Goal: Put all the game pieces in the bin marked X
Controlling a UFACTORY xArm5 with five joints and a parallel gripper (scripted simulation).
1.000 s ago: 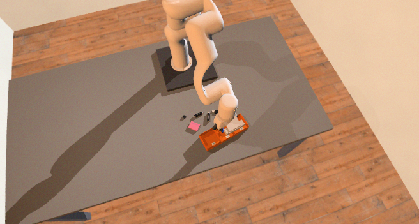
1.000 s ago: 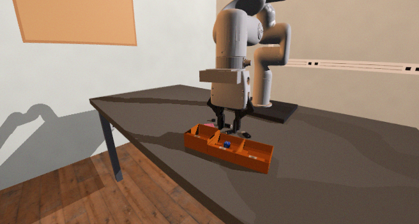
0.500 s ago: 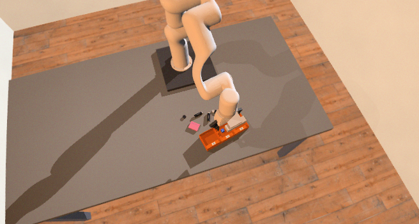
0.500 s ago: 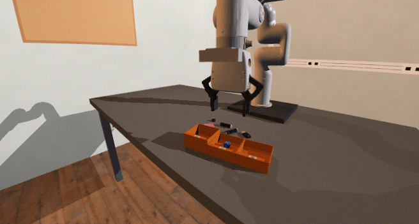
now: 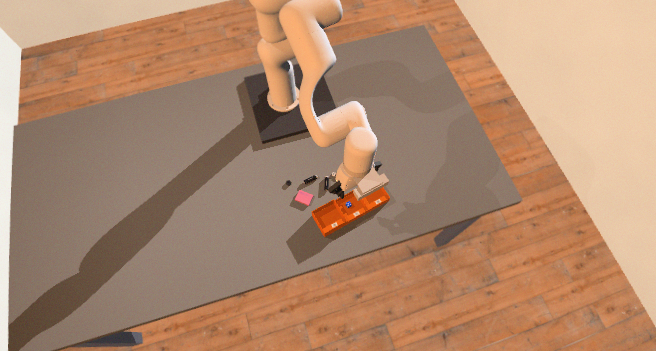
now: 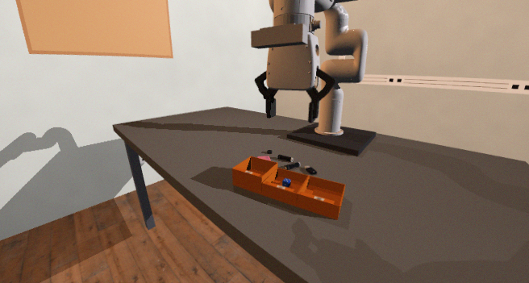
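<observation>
While the arm is reaching toward the desk's [image 5: 150, 231] near edge in the top view, its hand [image 5: 336, 187] is hanging beside the orange bins [image 5: 330, 226], where a blue game piece [image 5: 349, 204] is lying in the middle one; the markings are too small to read.

From the exterior view, the hand [image 6: 290, 109] is hovering high with fingers [image 6: 270, 106] spread apart, holding nothing, above the blue game piece [image 6: 286, 182].

Below the spread fingers [image 6: 271, 106] sits the three-compartment bin row [image 6: 322, 206] on the table [image 6: 403, 210], a die [image 6: 286, 182] in its middle compartment (batteries [image 6: 285, 158] and an eraser [image 5: 304, 197] lie just behind).
</observation>
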